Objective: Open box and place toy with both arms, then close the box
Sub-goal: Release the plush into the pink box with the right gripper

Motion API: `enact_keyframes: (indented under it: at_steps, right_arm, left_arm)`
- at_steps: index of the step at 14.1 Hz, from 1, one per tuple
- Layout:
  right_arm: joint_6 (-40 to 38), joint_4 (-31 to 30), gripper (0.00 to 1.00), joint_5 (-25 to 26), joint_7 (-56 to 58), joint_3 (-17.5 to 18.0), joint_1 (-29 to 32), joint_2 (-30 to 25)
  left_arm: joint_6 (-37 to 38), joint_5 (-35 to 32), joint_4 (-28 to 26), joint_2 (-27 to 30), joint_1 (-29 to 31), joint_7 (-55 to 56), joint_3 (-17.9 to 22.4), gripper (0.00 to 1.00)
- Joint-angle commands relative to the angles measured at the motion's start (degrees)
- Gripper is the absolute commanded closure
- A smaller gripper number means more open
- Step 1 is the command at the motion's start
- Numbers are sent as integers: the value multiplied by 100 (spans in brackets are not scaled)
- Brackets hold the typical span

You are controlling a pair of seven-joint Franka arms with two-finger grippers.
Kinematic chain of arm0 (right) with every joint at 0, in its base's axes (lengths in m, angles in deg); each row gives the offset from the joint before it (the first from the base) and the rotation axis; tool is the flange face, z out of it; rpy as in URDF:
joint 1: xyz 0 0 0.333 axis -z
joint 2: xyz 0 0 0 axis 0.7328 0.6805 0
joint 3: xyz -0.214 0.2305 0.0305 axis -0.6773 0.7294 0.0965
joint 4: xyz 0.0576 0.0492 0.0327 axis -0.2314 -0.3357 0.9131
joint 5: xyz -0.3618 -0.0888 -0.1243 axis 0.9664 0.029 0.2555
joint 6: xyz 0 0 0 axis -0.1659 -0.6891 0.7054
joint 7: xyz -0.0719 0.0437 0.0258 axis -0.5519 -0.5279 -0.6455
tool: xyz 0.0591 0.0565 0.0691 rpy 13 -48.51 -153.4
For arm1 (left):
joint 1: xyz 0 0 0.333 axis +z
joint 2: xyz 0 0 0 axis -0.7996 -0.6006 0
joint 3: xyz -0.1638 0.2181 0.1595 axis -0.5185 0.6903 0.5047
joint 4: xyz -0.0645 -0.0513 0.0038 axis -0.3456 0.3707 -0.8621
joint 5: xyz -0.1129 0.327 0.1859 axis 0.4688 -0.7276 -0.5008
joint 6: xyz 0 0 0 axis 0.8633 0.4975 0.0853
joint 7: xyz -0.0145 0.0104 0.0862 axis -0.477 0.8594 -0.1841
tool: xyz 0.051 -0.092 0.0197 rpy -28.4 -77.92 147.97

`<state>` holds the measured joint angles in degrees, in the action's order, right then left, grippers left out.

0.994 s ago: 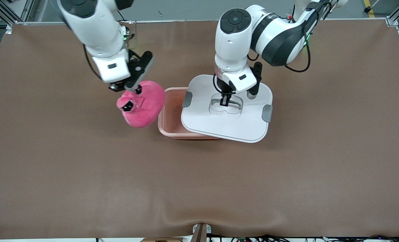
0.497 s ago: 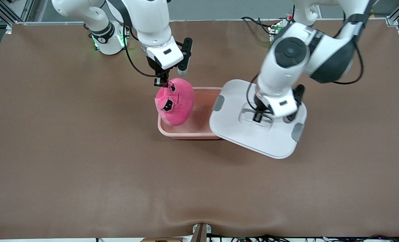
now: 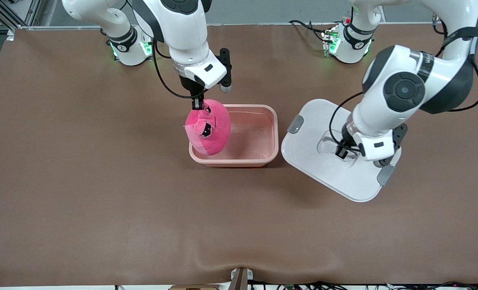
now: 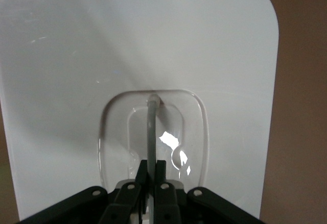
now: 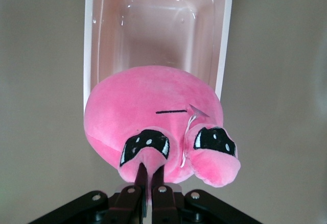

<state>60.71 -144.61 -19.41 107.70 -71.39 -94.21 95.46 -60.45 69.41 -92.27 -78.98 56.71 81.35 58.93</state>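
Right claw clamped on toy, now hanging over box end nearest right arm; second ago toy was outside rim. Left claw clamped on lid handle, lid swung clear toward left arm's end, above table. Box now fully uncovered; likely next: lower toy inside, release, bring lid back.

I can't read any text, label, brand, number or sign in these views. The box, its lid and the toy carry no writing, and nothing legible shows on either arm or on the table.
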Motion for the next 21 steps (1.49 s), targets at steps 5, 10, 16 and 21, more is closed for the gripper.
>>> enact_keyframes:
  at_steps: [5,10,16,21]
  right_arm:
    - [38,44,100,160,432,-43,-72,16]
    - [99,35,100,239,432,-43,-37,95]
    - [108,44,27,327,379,-43,-55,104]
    - [82,53,0,327,440,-43,-11,96]
  left_arm:
    - [117,389,45,13,438,-518,-48,100]
    - [126,670,169,-74,473,-563,-22,100]
    - [196,732,177,-92,622,-589,-31,100]
    - [205,741,177,-92,631,-598,-31,100]
